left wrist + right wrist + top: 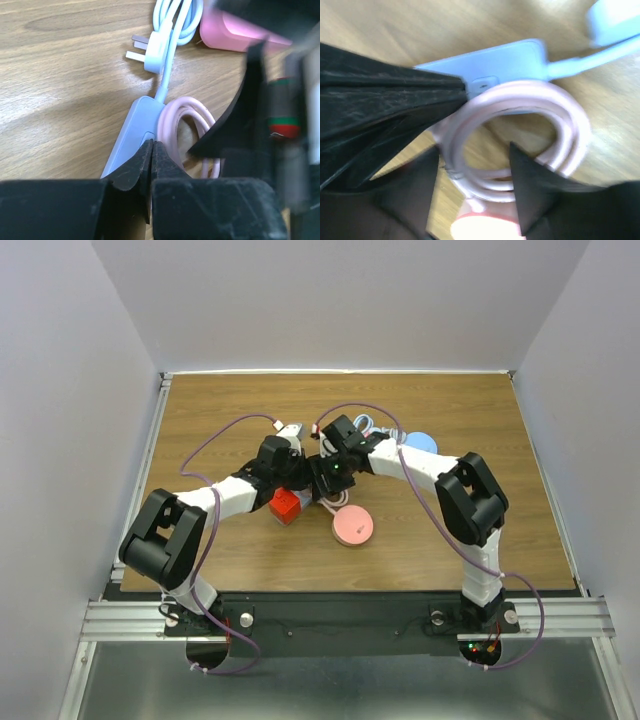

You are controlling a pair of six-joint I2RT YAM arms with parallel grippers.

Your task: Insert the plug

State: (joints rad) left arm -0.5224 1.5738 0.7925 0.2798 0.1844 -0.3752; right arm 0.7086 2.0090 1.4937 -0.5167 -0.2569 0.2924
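A light blue socket block point(131, 134) lies on the wooden table, its cord running up to a light blue plug point(152, 50) with bare prongs that rests flat. A coil of pink cable point(186, 116) lies against the block. My left gripper point(151, 146) is shut, its tips together at the block's edge with nothing seen between them. My right gripper point(475, 150) stands open, its fingers point(532, 185) either side of the pink coil point(520, 100), next to the block point(495, 62). Both grippers meet mid-table, the left gripper point(300, 480) beside the right gripper point(322, 485).
A red block point(285, 506) sits under the left arm's wrist. A pink round disc point(352, 527) lies just in front of the grippers and a blue disc point(420, 442) behind the right arm. Loops of white cable point(370, 425) lie at the back.
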